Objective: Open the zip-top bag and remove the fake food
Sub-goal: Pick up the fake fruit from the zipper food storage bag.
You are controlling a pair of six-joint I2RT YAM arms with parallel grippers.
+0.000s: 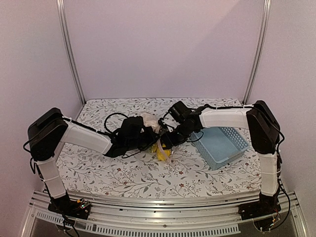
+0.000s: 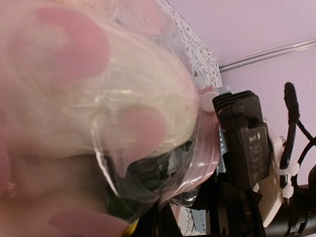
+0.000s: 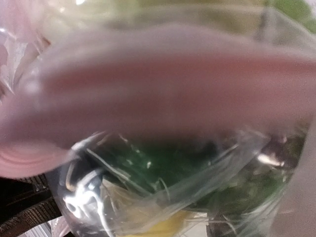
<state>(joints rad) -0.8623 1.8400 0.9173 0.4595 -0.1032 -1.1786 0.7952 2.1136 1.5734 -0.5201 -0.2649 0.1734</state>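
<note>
Both arms reach in toward the middle of the floral-patterned table (image 1: pixel 123 175), and the zip-top bag (image 1: pixel 149 120) sits bunched up between their wrists, near the centre of the cloth and to the left of the light-blue basket (image 1: pixel 224 143). The left gripper (image 1: pixel 148 137) is pressed into the bag's near-left side with its jaws closed. Its own camera sees mostly crinkled clear plastic lying right against the lens, so the fingers themselves are hidden, but the film appears pinched there. In that view a pale, whitish piece of the fake food (image 2: pixel 148 98) fills most of the bag, with something dark green (image 2: pixel 153 173) lower down. The bag's pink zip strip (image 2: pixel 210 148) curves around its edge, just beside the black body of the other arm's gripper (image 2: pixel 242 143). The right gripper (image 1: pixel 166 138) meets the bag from the right. Its wrist view is blocked by a blurred pink band of zip strip (image 3: pixel 148 98) across the top. Green pieces (image 3: pixel 163 163) and a bit of yellow (image 3: pixel 163 227) show through the plastic below, so whether its fingers are spread or closed cannot be told. From above, a yellow toy piece (image 1: pixel 162 151) shows at the bag's lower end, just below the two grippers. The basket lies tilted on the right part of the table, under the right forearm.
</note>
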